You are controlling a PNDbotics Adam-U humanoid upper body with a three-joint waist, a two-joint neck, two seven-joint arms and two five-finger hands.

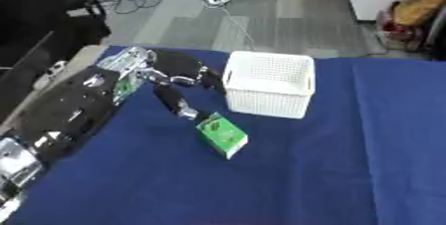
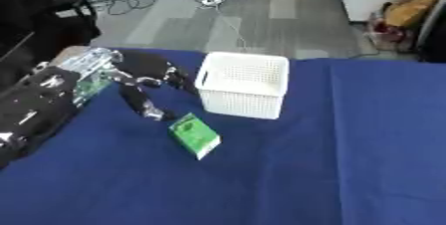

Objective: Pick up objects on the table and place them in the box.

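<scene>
Beside the white basket (image 1: pixel 268 89), a green box (image 1: pixel 221 135).

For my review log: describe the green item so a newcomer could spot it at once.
On the blue table, find the white basket. Just in front of its left corner lies a small green box, by the left hand's thumb. It is the only green, loose item there.

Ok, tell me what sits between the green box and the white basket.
Nothing: only bare blue tablecloth separates the green box from the white basket, clearest in the left eye view. The left hand reaches in from the left, a finger beside the box.
</scene>
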